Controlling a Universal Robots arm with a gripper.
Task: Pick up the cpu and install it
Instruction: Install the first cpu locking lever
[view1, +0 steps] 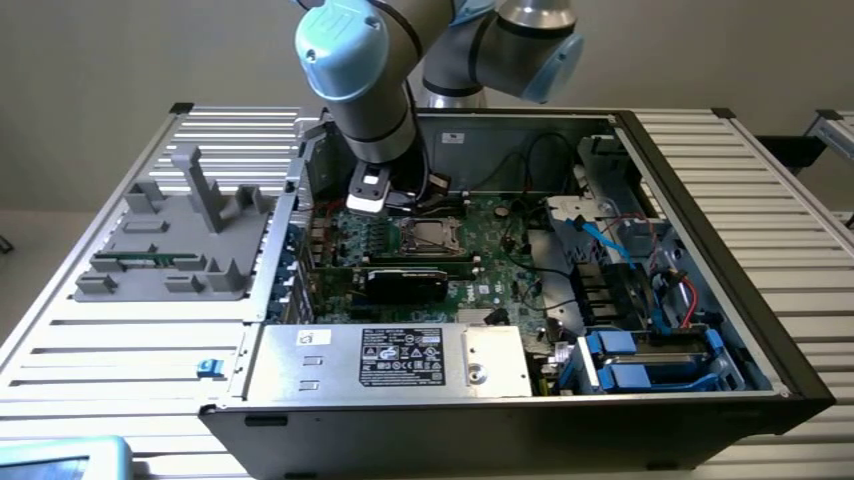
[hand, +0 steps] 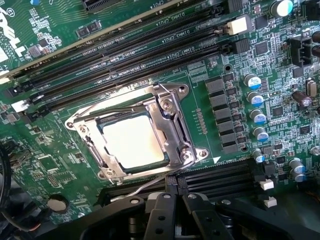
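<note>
Silvery cpu (hand: 134, 141) sits in its socket beside slots printed "DIMM3 CPU1".

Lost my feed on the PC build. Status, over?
Tool shut, holding nothing, just above the motherboard. Cpu seated in its socket. Nothing in the way.

Grey tubular arm (view1: 380, 95), pale blue joint caps, white wrist block, black tool (hand: 175, 215)
</note>
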